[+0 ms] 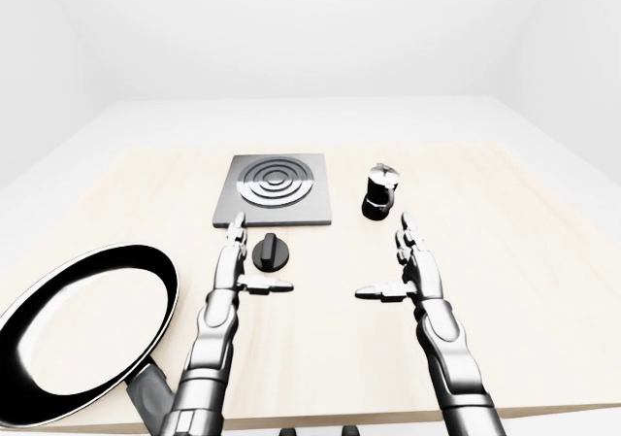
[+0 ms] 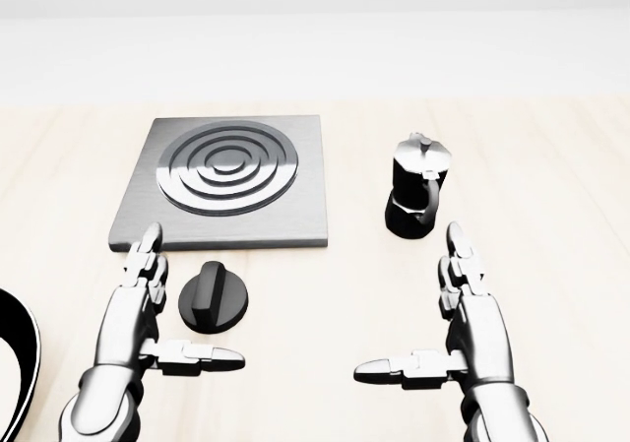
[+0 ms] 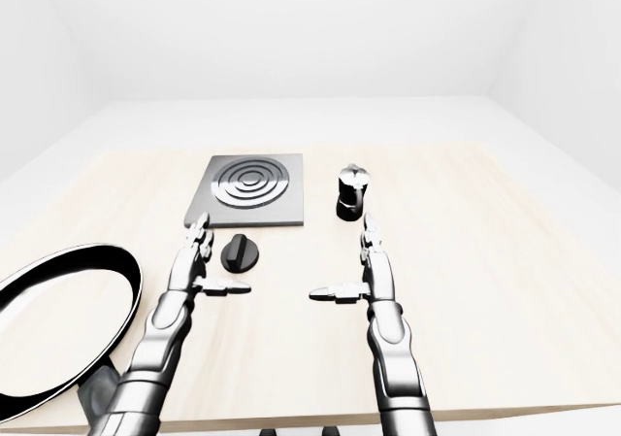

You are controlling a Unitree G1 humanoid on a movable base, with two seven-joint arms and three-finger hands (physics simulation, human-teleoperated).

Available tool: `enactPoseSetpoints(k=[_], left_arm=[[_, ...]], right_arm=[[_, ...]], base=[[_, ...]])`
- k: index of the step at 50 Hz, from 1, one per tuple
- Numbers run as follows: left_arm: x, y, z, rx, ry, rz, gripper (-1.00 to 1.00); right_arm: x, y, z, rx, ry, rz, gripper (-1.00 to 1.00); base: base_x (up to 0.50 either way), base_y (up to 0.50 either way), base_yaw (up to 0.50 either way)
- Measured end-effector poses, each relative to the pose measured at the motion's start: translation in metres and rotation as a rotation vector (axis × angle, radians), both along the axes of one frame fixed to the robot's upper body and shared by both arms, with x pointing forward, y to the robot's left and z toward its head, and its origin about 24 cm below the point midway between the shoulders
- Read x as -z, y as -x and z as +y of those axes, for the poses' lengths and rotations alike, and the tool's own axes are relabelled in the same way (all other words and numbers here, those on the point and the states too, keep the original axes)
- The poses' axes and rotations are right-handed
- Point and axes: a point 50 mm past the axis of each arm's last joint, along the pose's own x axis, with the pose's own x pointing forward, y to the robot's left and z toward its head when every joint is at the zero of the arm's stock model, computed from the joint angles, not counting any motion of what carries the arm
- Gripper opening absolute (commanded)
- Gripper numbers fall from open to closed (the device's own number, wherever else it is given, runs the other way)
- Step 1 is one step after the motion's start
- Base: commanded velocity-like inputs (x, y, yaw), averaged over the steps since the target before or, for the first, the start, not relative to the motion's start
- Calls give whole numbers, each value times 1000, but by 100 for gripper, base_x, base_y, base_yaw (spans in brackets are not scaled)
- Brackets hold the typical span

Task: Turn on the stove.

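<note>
While both hands' fingers spread apart, left hand [image 2: 133, 324] flanks the knob [image 2: 214, 296] below the stove [image 2: 228, 181] edge.

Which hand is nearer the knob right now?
Left. The left hand sits just left of the knob, fingers open, not touching. The right hand is well off to its right, below the moka pot.

Stove [image 3: 254, 189], knob [image 3: 240, 253], moka pot [image 3: 350, 193], frying pan [image 3: 58, 321], both hands spread
</note>
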Motion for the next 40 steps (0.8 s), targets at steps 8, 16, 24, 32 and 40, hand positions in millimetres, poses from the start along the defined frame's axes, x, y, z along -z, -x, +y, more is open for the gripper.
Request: enactPoseSetpoints(k=[8, 16, 24, 32, 40], left_arm=[[7, -1, -3, 18, -14, 36, 100], [11, 0, -4, 27, -20, 50, 100], [11, 1, -4, 32, -23, 52, 100], [12, 4, -6, 38, -26, 51, 100], [13, 7, -8, 48, -30, 51, 100]], right_arm=[[1, -1, 0, -1, -1, 2, 100], [1, -1, 0, -1, -1, 3, 100], [2, -1, 0, -2, -1, 3, 100], [3, -1, 0, -2, -1, 4, 100], [2, -1, 0, -3, -1, 5, 100]], base=[[0, 0, 0], [0, 0, 0], [0, 0, 0], [0, 0, 0], [0, 0, 0]])
